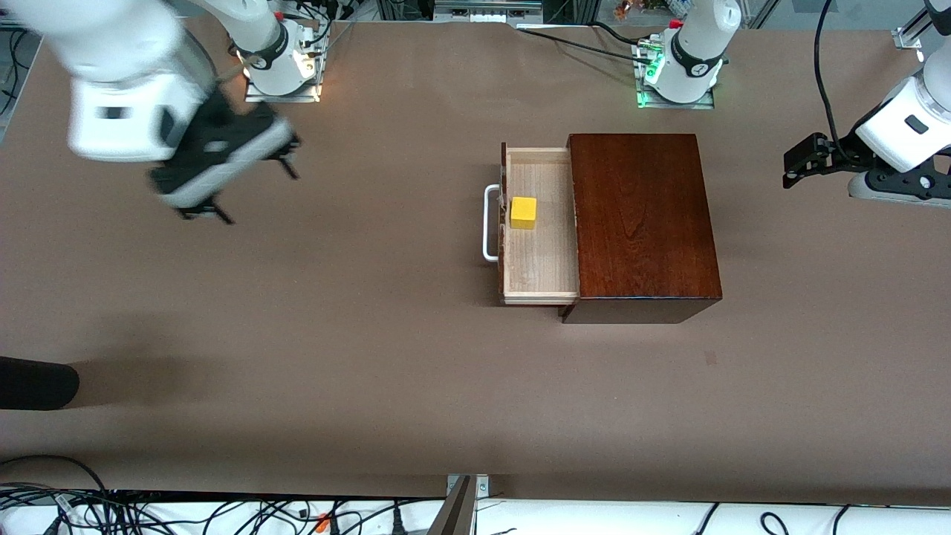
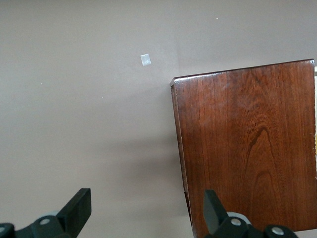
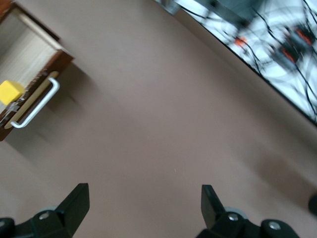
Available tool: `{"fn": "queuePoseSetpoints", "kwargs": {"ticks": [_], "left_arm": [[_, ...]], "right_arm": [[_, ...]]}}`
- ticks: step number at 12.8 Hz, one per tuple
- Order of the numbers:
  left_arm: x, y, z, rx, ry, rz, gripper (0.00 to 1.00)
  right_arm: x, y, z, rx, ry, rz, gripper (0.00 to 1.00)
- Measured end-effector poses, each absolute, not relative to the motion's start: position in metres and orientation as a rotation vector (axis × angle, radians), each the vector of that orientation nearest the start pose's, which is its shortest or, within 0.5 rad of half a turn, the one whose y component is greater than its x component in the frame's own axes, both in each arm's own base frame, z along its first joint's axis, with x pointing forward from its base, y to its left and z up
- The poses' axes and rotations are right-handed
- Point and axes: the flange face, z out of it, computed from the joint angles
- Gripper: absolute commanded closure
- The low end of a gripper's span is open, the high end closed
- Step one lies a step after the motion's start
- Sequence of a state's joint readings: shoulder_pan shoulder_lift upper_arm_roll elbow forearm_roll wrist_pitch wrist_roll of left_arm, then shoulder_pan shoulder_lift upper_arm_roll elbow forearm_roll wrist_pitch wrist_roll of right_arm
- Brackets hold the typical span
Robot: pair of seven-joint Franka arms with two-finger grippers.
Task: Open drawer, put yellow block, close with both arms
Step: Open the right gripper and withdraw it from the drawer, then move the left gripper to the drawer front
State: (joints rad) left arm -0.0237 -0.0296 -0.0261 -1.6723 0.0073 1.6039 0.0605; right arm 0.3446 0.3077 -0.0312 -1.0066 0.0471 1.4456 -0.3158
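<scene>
The drawer (image 1: 541, 227) of the dark reddish-brown wooden box (image 1: 643, 223) is pulled out toward the right arm's end, its white handle (image 1: 490, 223) in front. The yellow block (image 1: 523, 212) sits inside on the pale plywood, close to the drawer front. My right gripper (image 1: 256, 195) is open and empty, up over bare table well away from the handle. Its wrist view shows the drawer (image 3: 29, 54), the block (image 3: 11, 91) and open fingers (image 3: 77, 203). My left gripper (image 1: 799, 160) is open and empty, over the table past the box's closed end. Its wrist view shows the box top (image 2: 247, 148).
A black rounded object (image 1: 33, 383) pokes in at the right arm's end of the table, nearer the front camera. Cables (image 1: 148, 513) run along the table's near edge. A small pale speck (image 2: 145, 59) lies on the table by the box.
</scene>
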Motion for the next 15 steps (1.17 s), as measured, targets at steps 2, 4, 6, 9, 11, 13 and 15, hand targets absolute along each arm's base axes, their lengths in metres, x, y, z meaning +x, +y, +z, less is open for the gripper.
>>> {"fn": "queuePoseSetpoints", "kwargs": {"ticks": [2, 4, 6, 9, 11, 13, 15], "left_arm": [[0.545, -0.027, 0.596, -3.128, 0.174, 0.061, 0.00], [0.545, -0.028, 0.596, -3.129, 0.178, 0.061, 0.00], [0.542, -0.040, 0.593, -3.162, 0.216, 0.096, 0.00], [0.532, -0.120, 0.579, -3.182, 0.450, 0.204, 0.00], [0.520, -0.195, 0.561, -3.130, 0.703, 0.259, 0.00], [0.512, -0.258, 0.545, -3.073, 0.961, 0.297, 0.00], [0.514, -0.304, 0.534, -3.045, 1.136, 0.315, 0.00]], "right_arm": [[0.584, 0.138, 0.695, -3.000, -0.746, -0.149, 0.00], [0.570, 0.102, 0.679, -3.033, -0.575, -0.062, 0.00], [0.569, 0.083, 0.651, -3.055, -0.440, 0.001, 0.00], [0.576, 0.078, 0.616, -3.085, -0.334, 0.042, 0.00], [0.577, 0.078, 0.616, -3.098, -0.291, 0.029, 0.00], [0.577, 0.077, 0.616, -3.109, -0.262, 0.024, 0.00], [0.577, 0.077, 0.616, -3.110, -0.254, 0.022, 0.00]]}}
